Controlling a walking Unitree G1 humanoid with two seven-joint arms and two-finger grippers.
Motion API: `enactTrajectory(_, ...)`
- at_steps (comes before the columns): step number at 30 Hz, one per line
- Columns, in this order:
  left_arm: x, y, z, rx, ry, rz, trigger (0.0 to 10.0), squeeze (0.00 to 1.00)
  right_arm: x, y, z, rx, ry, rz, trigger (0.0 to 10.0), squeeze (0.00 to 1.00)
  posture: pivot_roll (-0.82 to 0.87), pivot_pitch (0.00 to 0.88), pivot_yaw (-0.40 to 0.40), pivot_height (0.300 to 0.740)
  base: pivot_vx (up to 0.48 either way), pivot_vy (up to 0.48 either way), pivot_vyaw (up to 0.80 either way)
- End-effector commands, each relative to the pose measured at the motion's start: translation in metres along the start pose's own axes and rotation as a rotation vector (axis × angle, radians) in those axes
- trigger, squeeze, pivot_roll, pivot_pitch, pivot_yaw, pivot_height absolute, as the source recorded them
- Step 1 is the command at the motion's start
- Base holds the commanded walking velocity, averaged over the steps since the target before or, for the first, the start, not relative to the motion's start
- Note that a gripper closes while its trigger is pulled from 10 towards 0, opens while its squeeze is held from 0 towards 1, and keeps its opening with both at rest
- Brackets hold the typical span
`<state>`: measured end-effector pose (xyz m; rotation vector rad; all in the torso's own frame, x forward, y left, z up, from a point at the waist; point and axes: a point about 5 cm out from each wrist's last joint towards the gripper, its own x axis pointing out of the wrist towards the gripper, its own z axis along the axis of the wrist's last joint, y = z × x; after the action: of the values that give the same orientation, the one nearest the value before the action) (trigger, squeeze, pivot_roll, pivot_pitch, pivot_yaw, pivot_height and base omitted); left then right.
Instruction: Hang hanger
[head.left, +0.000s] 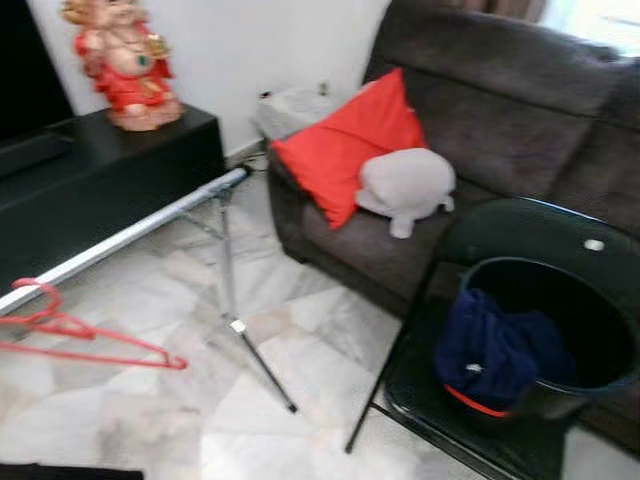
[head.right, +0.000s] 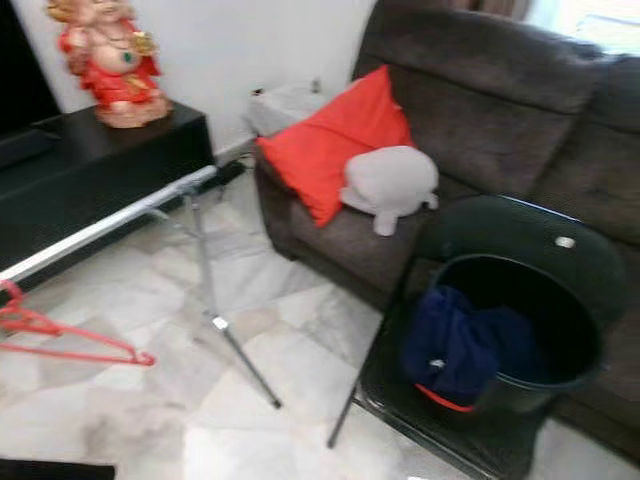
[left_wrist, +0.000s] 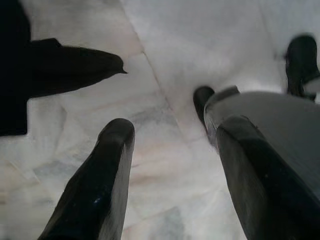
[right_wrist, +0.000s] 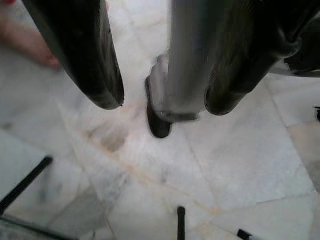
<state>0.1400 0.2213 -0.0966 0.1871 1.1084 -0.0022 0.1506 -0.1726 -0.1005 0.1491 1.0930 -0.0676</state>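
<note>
I see the thin red hanger hooked on the shiny rail, cut off at the edge; left gripper and right gripper hang spread apart, empty, over blurry marble floor.

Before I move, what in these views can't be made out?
- Red hanger: its hook's seat on the rail is blurred, eye views.
- Rail's near end: cut off by the left edge.
- Bucket contents: beneath the blue cloth, hidden.
- Left gripper, right gripper: open, empty.
</note>
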Motion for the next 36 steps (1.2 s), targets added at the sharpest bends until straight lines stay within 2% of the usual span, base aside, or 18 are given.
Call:
enactTrajectory(1, 0.0, -0.0004, -0.0007, 0.022, 0.009, -0.004, 10.0, 0.0, -0.0011, -0.0064, -0.0039, 0.022, 0.007, -0.023, 10.0, 0.0, -0.02, 0.078, 0.029, 0.74, 0.0, 0.0, -0.71)
enactTrajectory(12, 0.001, -0.0084, 0.0018, 0.018, 0.001, -0.015, 10.0, 0.0, -0.0012, -0.0059, -0.0042, 0.056, -0.008, -0.04, 10.0, 0.0, -0.02, 0.08, 0.034, 0.74, 0.0, 0.0, -0.7)
enactTrajectory(36, 0.0005, -0.0071, 0.0013, 0.006, -0.015, -0.025, 10.0, 0.0, -0.0013, -0.0058, -0.0036, 0.071, -0.028, -0.047, 10.0, 0.0, -0.02, 0.065, 0.034, 0.74, 0.0, 0.0, -0.69)
